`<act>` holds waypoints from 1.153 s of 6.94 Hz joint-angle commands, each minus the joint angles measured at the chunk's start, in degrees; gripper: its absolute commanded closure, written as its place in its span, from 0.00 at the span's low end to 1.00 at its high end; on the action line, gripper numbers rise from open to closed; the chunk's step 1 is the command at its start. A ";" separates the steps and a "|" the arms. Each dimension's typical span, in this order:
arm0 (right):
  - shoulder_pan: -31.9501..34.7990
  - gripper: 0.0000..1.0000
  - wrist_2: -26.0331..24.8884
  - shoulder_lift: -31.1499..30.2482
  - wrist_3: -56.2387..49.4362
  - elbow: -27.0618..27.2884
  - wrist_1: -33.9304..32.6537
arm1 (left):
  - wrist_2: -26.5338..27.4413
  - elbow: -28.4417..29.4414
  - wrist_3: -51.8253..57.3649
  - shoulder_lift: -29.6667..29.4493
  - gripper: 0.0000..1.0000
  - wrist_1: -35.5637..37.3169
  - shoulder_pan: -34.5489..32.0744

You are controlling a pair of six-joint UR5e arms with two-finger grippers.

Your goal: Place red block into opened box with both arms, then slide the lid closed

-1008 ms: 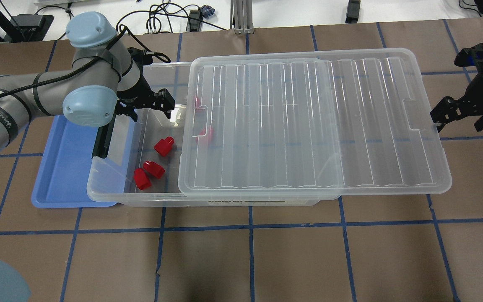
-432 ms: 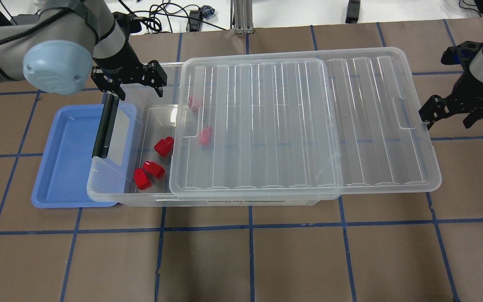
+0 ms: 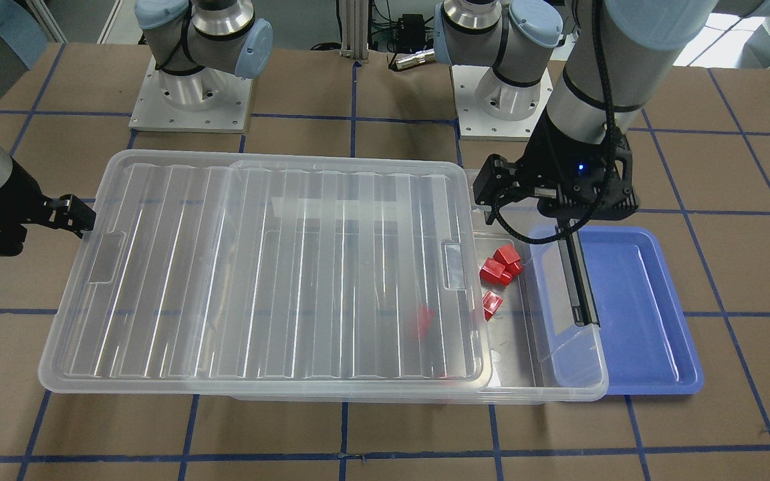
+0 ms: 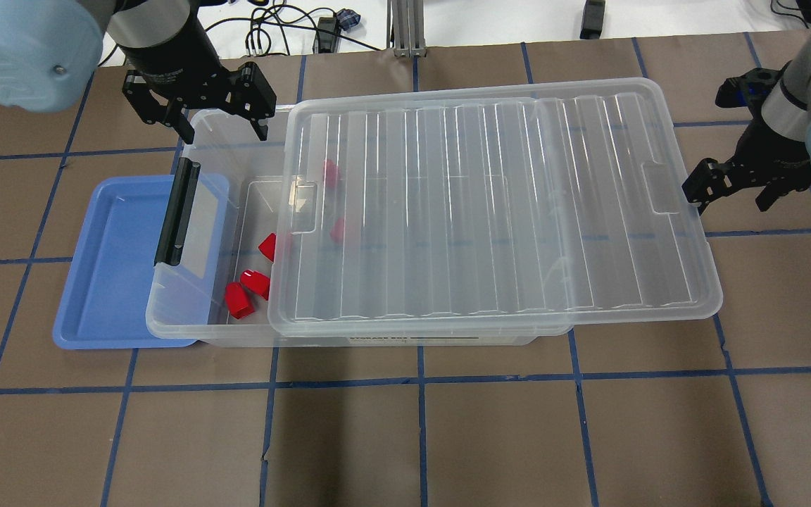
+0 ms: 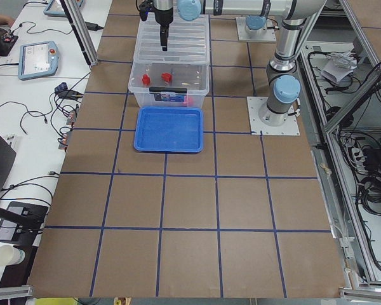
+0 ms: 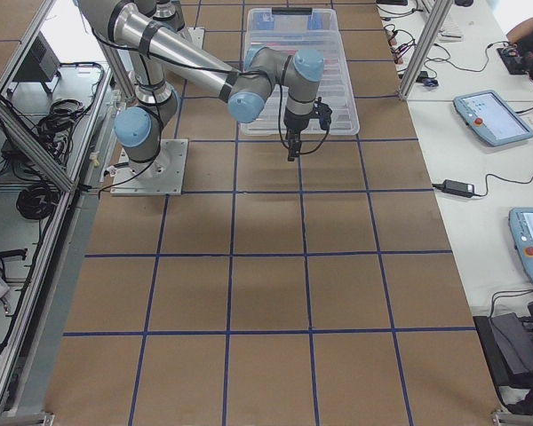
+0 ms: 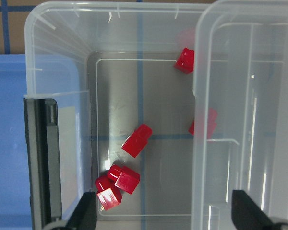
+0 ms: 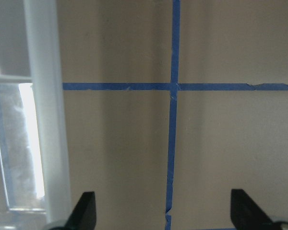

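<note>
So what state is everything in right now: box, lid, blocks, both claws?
box, open at its black-bar end.
lid, lying on the box, covering most of it.
red blocks, loose inside the box, some under the lid.
left gripper, open, holding nothing.
right gripper, open, holding nothing, beside the lid's end.

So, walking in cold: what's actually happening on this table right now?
A robot is working on a clear box. Several red blocks lie inside it. The lid covers most of the box, leaving one end uncovered. The right pincer, open, sits at the lid's outer short edge, seemingly placed to push it. The left pincer hangs open above the uncovered end, holding nothing.
</note>
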 commanded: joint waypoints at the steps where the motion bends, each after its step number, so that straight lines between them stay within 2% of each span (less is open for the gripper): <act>1: 3.63 0.00 0.97 -0.32 3.56 -0.17 -0.08 | 0.04 0.23 0.03 2.59 0.00 -1.82 -0.11; 2: 4.78 0.00 1.06 -0.41 3.93 -0.09 -0.07 | 0.04 0.14 0.03 3.55 0.00 -2.09 -0.11; 4: 9.07 0.00 0.98 -0.41 10.31 -0.09 -2.34 | 4.14 -0.91 0.64 4.79 0.00 -2.44 0.50; 8: 14.27 0.00 0.98 -0.41 13.42 0.00 -3.77 | 2.94 -2.85 0.73 4.62 0.00 -1.04 0.59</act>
